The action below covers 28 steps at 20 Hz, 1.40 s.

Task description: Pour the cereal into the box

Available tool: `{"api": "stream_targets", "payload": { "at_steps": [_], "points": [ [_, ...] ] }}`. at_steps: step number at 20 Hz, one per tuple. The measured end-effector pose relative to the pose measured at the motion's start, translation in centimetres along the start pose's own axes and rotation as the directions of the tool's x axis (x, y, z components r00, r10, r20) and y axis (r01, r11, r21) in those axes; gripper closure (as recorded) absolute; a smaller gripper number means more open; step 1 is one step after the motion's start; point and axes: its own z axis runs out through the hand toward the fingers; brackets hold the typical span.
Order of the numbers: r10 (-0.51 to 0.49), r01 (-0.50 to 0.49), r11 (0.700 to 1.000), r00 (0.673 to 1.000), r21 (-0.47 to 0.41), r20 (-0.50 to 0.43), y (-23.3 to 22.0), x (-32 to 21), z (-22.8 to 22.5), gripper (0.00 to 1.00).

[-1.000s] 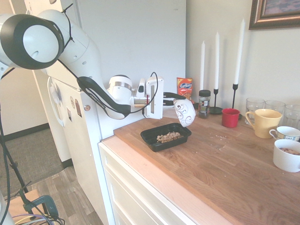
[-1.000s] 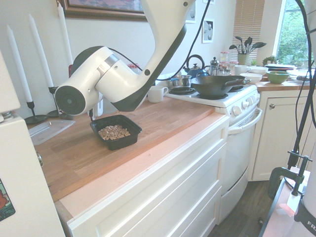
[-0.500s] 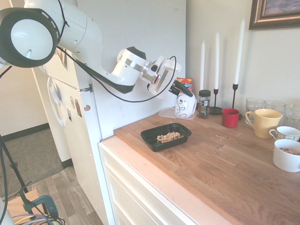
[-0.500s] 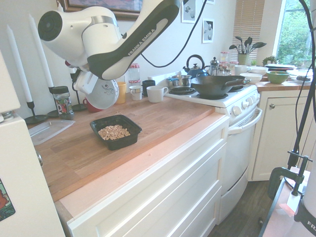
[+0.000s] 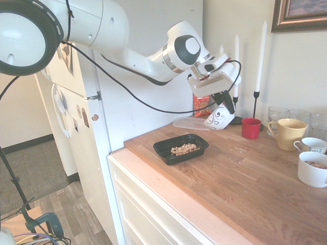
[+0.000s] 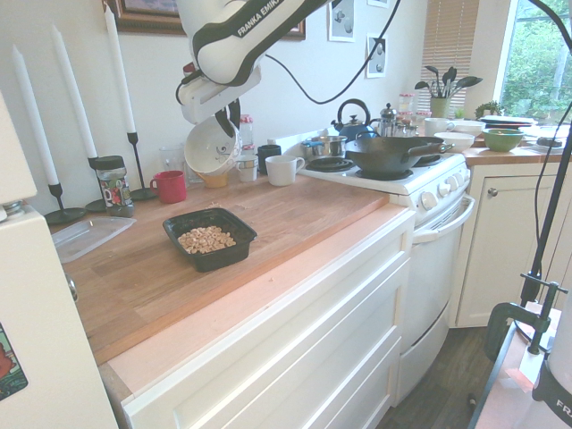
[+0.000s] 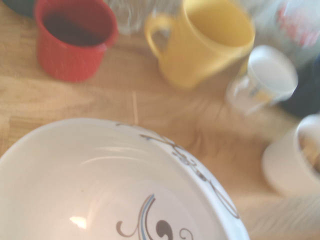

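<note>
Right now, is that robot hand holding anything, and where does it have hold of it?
Yes. The gripper is shut on the rim of the patterned white bowl, which hangs tilted and empty above the counter.

White arm [image 5: 102,25], black joint rings, black cable, "FRANKA EMIKA" print; pincer [image 5: 224,102] fingers prob. black.

A red mug [image 5: 251,128] stands on the wooden counter [image 5: 240,173] near the back wall. Just beside it, toward the window side, is a yellow mug [image 5: 287,133], with clear glasses [image 5: 278,113] behind that and white cups [image 5: 312,168] further along. On the red mug's other side stand three white candles [image 5: 236,57] in dark holders, a dark-lidded jar [image 6: 113,186], an orange-red bag [image 5: 201,105] and a flat clear container [image 6: 89,236]. A stove with a black wok [image 6: 390,155] lies well beyond the mugs.
</note>
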Motion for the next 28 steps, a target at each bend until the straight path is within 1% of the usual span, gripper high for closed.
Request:
{"api": "stream_targets", "payload": {
  "at_steps": [2, 5, 9, 16, 18, 21, 28],
  "points": [
    [0.041, -0.046, 0.998, 0.994, 0.045, 0.102, 2.8, 2.4, 0.8, 1.0],
    [0.071, -0.098, 0.99, 0.968, 0.101, 0.24, 6.1, 4.7, 2.2, 1.0],
    [0.097, -0.148, 0.981, 0.935, 0.126, 0.341, 8.6, 6.0, 4.8, 1.0],
    [0.159, -0.24, 0.962, 0.881, 0.13, 0.445, 11.7, 7.3, 10.9, 1.0],
    [0.162, -0.259, 0.955, 0.859, 0.141, 0.485, 12.1, 7.1, 12.4, 1.0],
    [0.165, -0.281, 0.948, 0.835, 0.148, 0.525, 12.2, 6.7, 14.6, 1.0],
    [0.194, -0.312, 0.943, 0.799, 0.115, 0.57, 13.1, 6.4, 18.4, 1.0]
  ]
}}
